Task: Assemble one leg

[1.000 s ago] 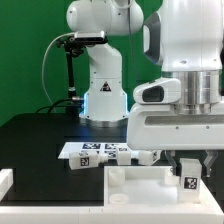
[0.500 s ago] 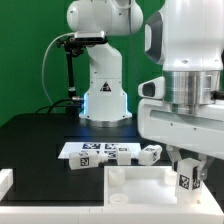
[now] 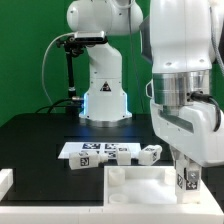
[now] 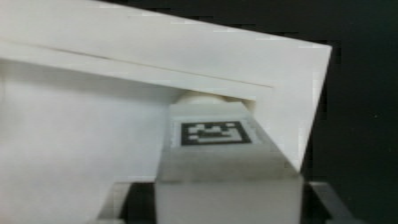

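My gripper (image 3: 187, 183) is shut on a white leg (image 3: 186, 180) with a black-and-white tag and holds it upright over the right end of the large white panel (image 3: 135, 182). In the wrist view the leg (image 4: 222, 160) fills the space between my dark fingers (image 4: 137, 203), its tagged end pointing at the panel's corner (image 4: 107, 110). Other legs lie on the table: one (image 3: 82, 163) at the exterior view's left and one (image 3: 149, 153) just behind the panel.
The marker board (image 3: 95, 150) lies on the black table behind the panel. My own white robot base (image 3: 103, 95) stands at the back. A white block (image 3: 5, 182) sits at the exterior view's left edge.
The wrist has turned and the arm has shifted slightly, turning the held leg in place over the panel's right end.
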You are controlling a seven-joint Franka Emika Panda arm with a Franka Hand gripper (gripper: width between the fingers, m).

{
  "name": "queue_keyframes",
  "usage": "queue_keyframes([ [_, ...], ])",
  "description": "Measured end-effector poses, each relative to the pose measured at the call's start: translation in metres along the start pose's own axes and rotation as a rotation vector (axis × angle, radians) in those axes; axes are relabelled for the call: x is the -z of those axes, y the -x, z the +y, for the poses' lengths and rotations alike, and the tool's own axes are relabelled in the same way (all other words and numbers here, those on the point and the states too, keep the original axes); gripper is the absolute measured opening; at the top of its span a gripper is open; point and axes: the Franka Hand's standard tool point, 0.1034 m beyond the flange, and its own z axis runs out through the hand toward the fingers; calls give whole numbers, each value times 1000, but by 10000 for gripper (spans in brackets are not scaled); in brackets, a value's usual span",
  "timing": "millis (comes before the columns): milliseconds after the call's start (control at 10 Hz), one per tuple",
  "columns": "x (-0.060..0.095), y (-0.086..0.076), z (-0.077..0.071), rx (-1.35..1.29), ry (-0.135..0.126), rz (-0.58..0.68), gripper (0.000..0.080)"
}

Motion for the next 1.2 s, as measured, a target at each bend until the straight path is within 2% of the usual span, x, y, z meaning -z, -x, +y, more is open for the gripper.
queue_keyframes([
  [500, 1, -5, 1, -350, -3, -45, 285],
  [700, 1, -7, 1, -586, -18, -81, 285],
  [900, 1, -12, 3, -652, -34, -67, 289],
  [1100, 1, -12, 4, -620, -33, -62, 289],
  [1200, 0, -12, 4, -617, -32, -62, 386],
])
